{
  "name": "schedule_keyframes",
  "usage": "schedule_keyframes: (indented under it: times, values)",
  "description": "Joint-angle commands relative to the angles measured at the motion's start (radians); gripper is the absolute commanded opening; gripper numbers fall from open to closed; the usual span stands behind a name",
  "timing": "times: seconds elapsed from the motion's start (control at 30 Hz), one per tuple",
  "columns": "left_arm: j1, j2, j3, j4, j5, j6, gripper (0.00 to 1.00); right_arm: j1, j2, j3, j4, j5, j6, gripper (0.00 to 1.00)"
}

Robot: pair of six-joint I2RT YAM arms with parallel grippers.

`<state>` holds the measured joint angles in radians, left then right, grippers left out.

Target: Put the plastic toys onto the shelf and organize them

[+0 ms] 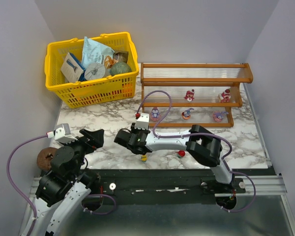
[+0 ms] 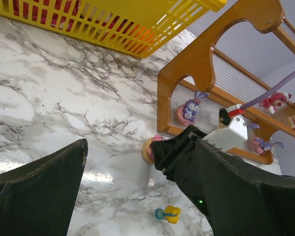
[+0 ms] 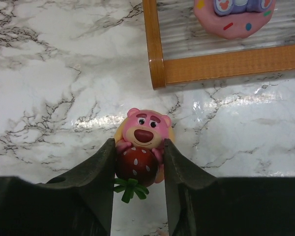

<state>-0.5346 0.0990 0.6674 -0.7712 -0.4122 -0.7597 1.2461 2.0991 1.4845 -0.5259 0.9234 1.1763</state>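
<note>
A pink bear toy (image 3: pixel 142 130) hugging a red strawberry lies on the marble table just in front of the shelf's (image 1: pixel 196 78) left end. My right gripper (image 3: pixel 138 147) is shut on it, one finger pressed against each side of the strawberry. The same toy (image 2: pixel 148 148) peeks out beside the right gripper (image 1: pixel 121 138) in the left wrist view. Several toys stand on the shelf's lower tiers, among them a red one (image 1: pixel 189 95) and a purple one (image 1: pixel 155 114). A yellow toy (image 1: pixel 144 158) and a red toy (image 1: pixel 180 154) lie near the table's front edge. My left gripper (image 1: pixel 92 138) hangs open and empty to the left.
A yellow basket (image 1: pixel 91 69) filled with packets and jars stands at the back left, next to the shelf. A brown ring (image 1: pixel 45 158) sits by the left arm. The right arm's purple cable (image 1: pixel 160 98) loops up in front of the shelf.
</note>
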Motion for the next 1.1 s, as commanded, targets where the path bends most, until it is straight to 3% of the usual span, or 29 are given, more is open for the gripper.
schedule_keyframes:
  times: [0.0, 0.13, 0.3, 0.63, 0.77, 1.07]
  values:
    - [-0.004, 0.002, 0.009, 0.018, -0.002, 0.007, 0.99, 0.001, -0.040, -0.029, 0.006, 0.028, -0.001, 0.25]
    - [-0.004, 0.001, 0.011, 0.018, 0.001, 0.008, 0.99, 0.001, -0.079, -0.058, 0.013, 0.006, -0.047, 0.16]
    - [-0.004, 0.001, 0.009, 0.020, 0.001, 0.010, 0.99, 0.001, -0.181, -0.102, 0.047, -0.029, -0.180, 0.11]
    - [-0.004, -0.002, 0.011, 0.021, 0.001, 0.010, 0.99, 0.001, -0.391, -0.138, 0.058, -0.046, -0.359, 0.10]
    - [-0.004, -0.004, 0.009, 0.021, 0.001, 0.011, 0.99, -0.002, -0.458, -0.139, 0.056, 0.030, -0.415, 0.10]
    - [-0.004, 0.001, 0.009, 0.021, 0.003, 0.010, 0.99, -0.132, -0.494, -0.133, 0.150, 0.055, -0.584, 0.10]
